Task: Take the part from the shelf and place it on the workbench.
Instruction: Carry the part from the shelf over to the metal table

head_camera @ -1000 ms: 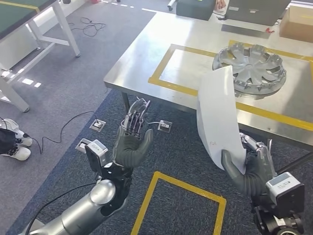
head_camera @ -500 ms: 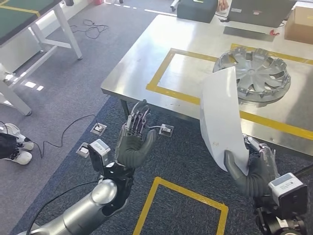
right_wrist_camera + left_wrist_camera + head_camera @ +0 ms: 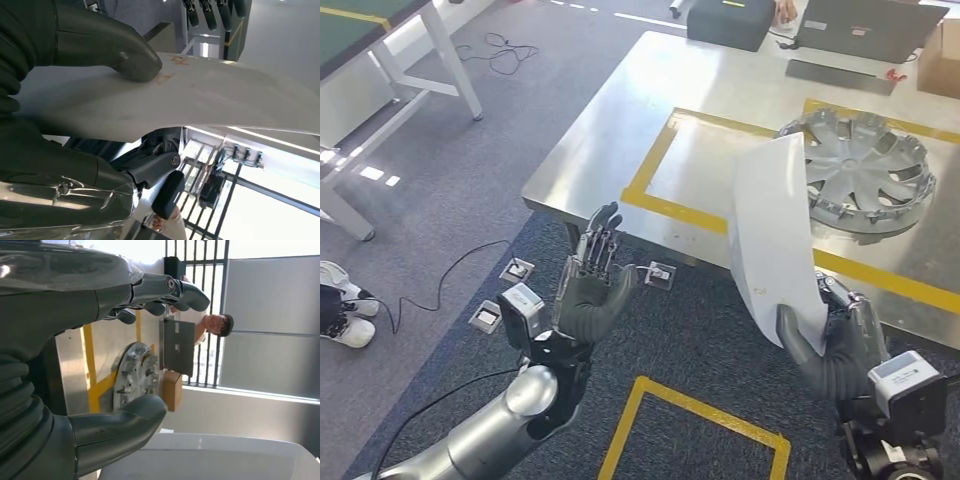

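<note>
Workbench nearer now; curved white part upright in right hand.

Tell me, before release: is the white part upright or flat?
Upright: the white part stands on end in the right hand, above the workbench edge.

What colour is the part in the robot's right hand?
White part, clearest in the head view.

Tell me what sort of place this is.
Probably a workshop or robot test lab: a steel workbench marked with yellow tape, a silver wheel cover lying on it, loose cables on grey carpet, and a laptop at the bench's far edge.
</note>
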`<state>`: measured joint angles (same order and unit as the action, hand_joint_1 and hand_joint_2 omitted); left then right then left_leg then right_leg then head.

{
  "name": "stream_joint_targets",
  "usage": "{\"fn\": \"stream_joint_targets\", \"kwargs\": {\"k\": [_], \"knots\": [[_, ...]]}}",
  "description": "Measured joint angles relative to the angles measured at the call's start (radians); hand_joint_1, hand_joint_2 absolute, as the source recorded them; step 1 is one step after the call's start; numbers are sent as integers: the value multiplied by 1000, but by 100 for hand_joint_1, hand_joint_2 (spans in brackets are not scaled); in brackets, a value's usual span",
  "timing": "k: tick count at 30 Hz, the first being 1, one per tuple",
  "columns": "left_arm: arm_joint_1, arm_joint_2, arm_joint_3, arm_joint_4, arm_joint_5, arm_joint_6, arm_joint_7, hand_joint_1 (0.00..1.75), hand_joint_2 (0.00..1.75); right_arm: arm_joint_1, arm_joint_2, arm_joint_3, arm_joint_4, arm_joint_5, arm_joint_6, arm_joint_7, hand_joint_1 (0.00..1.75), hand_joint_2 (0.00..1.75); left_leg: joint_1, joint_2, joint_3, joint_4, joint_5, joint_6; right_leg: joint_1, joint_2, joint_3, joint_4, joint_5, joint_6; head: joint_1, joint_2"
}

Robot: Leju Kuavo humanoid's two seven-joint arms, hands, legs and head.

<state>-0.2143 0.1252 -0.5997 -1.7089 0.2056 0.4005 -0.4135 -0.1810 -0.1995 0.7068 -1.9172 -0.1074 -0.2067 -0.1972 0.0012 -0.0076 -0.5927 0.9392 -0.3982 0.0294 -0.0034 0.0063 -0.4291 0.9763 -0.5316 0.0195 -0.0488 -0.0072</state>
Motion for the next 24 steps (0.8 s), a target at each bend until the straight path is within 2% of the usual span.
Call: {"fn": "stream_joint_targets", "kwargs": {"k": [1,2,3,4,5,6,7,8,10,11,12,14,16,18,19,20,22,23,24], "knots": [[0,-1,0,0,0,0,0,0,175,0,0,-1,-1,0,-1,2,175,175,1,-1,17,-1,-10,4,-1,-1,-41,68,-3,3,3,0],[0,-1,0,0,0,0,1,0,175,1,0,-1,-2,1,-3,4,175,175,1,0,32,-2,-22,8,-1,-2,-96,150,-15,5,6,0],[1,-2,-1,0,0,0,1,0,175,3,0,-2,-2,2,-5,7,175,175,1,0,48,-2,-36,10,-1,-2,-153,222,-38,7,7,0],[1,-2,-1,0,0,-1,1,0,175,6,0,-2,-2,3,-7,10,175,175,1,-1,64,-2,-48,11,-1,-2,-199,270,-65,9,8,0],[1,-3,-2,0,0,-2,1,0,175,8,0,-2,-2,3,-9,12,175,175,0,-2,83,-2,-63,11,-1,-2,-234,286,-94,9,8,0],[1,-3,-2,0,0,-3,1,0,175,9,0,-2,-2,4,-10,14,175,175,0,-4,105,-2,-79,11,-1,-2,-254,272,-109,8,8,0],[1,-3,-2,0,0,-3,1,0,175,9,0,-3,-2,4,-10,15,175,175,0,-5,128,-3,-95,10,-1,-2,-262,233,-99,6,8,0],[2,-3,-2,1,0,-3,2,0,175,9,0,-4,-2,4,-10,16,175,175,0,-6,152,-4,-115,8,-1,-2,-263,171,-54,3,9,0],[2,-3,-3,1,0,-3,3,0,175,10,0,-5,-2,4,-10,16,175,175,-2,-8,186,-5,-148,2,2,-2,-255,53,102,-3,14,0],[2,-3,-3,1,0,-2,4,0,175,11,0,-6,-2,3,-10,17,175,175,-3,-9,195,-11,-159,-2,4,0,-249,18,160,-7,14,0],[1,-4,-4,1,0,-2,5,0,175,10,-1,-6,-4,3,-10,18,175,175,-4,-11,203,-17,-165,-7,6,1,-245,3,187,-10,15,0],[-1,-4,-4,-2,-1,-1,5,0,175,7,0,-6,-9,2,-8,18,175,175,-4,-12,204,-16,-158,-18,6,4,-228,-4,175,-19,11,0],[-2,-4,-4,-4,-3,-1,5,0,175,5,-1,-7,-11,2,-6,18,175,175,-4,-10,174,50,-130,-25,4,5,-204,-15,163,-27,9,0],[-1,-3,-4,-3,-5,-1,5,0,175,3,-2,-7,-11,0,-5,18,175,175,-4,-6,75,196,-100,-29,3,4,-177,-26,147,-33,5,0],[0,-2,-4,-3,-6,-1,5,0,175,2,-2,-7,-11,-1,-5,19,175,175,-4,-5,12,267,-100,-30,3,4,-165,-30,138,-35,4,0],[2,-1,-4,-2,-6,-1,5,0,175,1,-2,-7,-10,-2,-5,19,175,175,-4,-4,-64,337,-120,-31,3,4,-146,-34,126,-37,3,0],[4,1,-4,-2,-7,-2,5,0,175,-1,-2,-6,-9,-4,-3,20,175,175,-4,-4,-159,377,-201,-33,3,5,-105,-39,101,-38,0,0],[5,2,-5,-1,-8,-2,5,0,175,-2,-2,-6,-7,-5,-3,20,175,175,-4,-3,-181,357,-242,-33,3,8,-83,-40,87,-37,-2,0],[4,3,-5,-1,-9,-2,5,0,175,-4,-2,-7,-5,-6,-4,20,175,175,-4,-3,-183,308,-250,-31,3,10,-60,-40,70,-36,-5,0]]}}
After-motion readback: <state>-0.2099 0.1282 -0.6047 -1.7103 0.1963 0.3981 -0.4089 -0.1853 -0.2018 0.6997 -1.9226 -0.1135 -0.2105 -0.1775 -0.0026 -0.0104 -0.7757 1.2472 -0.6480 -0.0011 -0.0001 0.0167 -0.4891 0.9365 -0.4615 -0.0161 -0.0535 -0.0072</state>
